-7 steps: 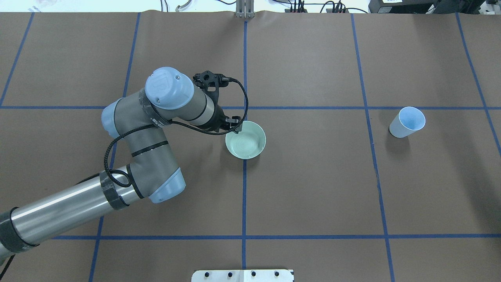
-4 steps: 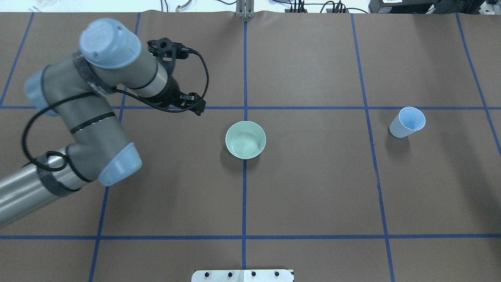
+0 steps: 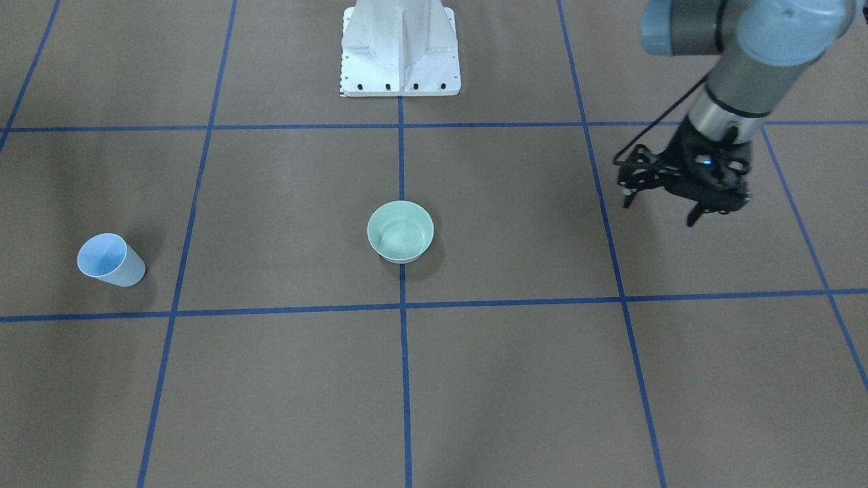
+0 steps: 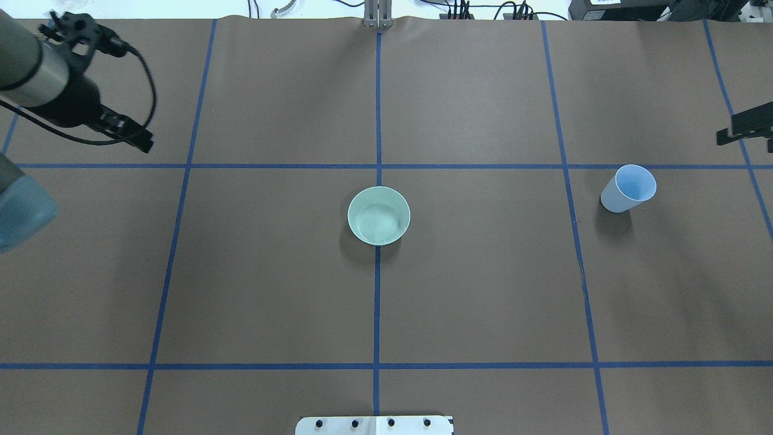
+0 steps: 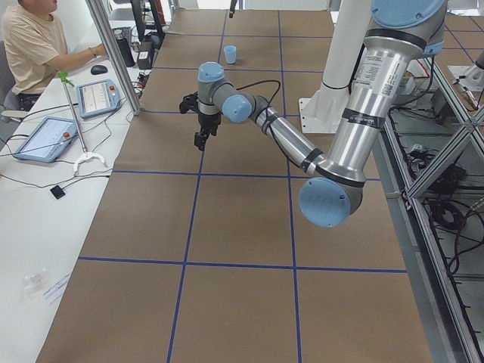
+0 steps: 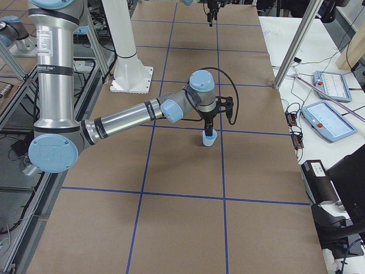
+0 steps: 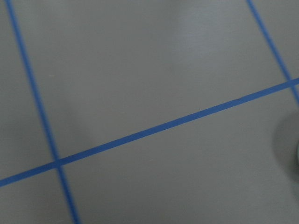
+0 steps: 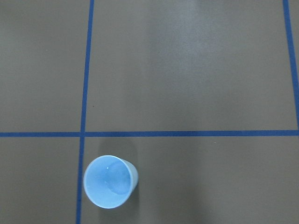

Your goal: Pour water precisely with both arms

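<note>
Two end effectors are in view, one on each of the two arms. Of these, the left end effector (image 3: 716, 209) hangs above the brown surface (image 4: 483, 290) on the robot's left side, well apart from the bowl. Its fingers look parted and hold nothing. The left arm (image 5: 363, 98) reaches out from the base to that spot.

Only a black edge of the right end effector (image 4: 746, 128) shows at the overhead view's right border, so one cannot tell whether it is wide or narrow. The right arm (image 6: 125, 117) stretches across the surface. From the right-hand side view its tip seems to line up over the cup, yet the overhead view shows the two apart.

One pale green bowl (image 4: 378, 215) sits at the middle, on a blue tape line. One light-blue cup (image 4: 628, 188) stands upright on the robot's right, near a tape crossing. One white pedestal (image 3: 400, 47) stands at the robot's edge of the surface.
</note>
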Action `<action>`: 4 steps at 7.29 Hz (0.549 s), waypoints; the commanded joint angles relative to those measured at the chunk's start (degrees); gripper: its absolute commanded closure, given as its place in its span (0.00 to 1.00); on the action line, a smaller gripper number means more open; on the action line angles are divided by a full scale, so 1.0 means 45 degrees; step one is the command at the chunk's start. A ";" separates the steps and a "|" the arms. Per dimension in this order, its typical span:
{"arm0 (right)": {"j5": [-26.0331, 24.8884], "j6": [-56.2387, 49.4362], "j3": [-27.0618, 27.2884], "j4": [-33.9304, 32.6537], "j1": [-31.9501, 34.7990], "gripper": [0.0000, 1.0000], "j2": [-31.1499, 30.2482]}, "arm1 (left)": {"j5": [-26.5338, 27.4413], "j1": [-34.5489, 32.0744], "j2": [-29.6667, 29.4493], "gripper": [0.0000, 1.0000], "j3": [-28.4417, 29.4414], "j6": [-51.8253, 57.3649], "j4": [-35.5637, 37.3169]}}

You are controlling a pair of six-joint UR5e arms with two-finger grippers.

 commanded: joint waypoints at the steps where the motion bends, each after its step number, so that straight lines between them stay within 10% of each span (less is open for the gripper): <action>1: -0.4073 0.4453 0.1097 0.0127 -0.3406 0.00 0.0293 | -0.1614 -0.2696 0.1372 0.00 0.0887 0.4236 0.0031; 4: -0.9855 0.7000 0.1314 -0.0882 -0.6828 0.00 0.0215 | -0.1741 -0.5357 0.2957 0.00 0.3464 0.8023 -0.1970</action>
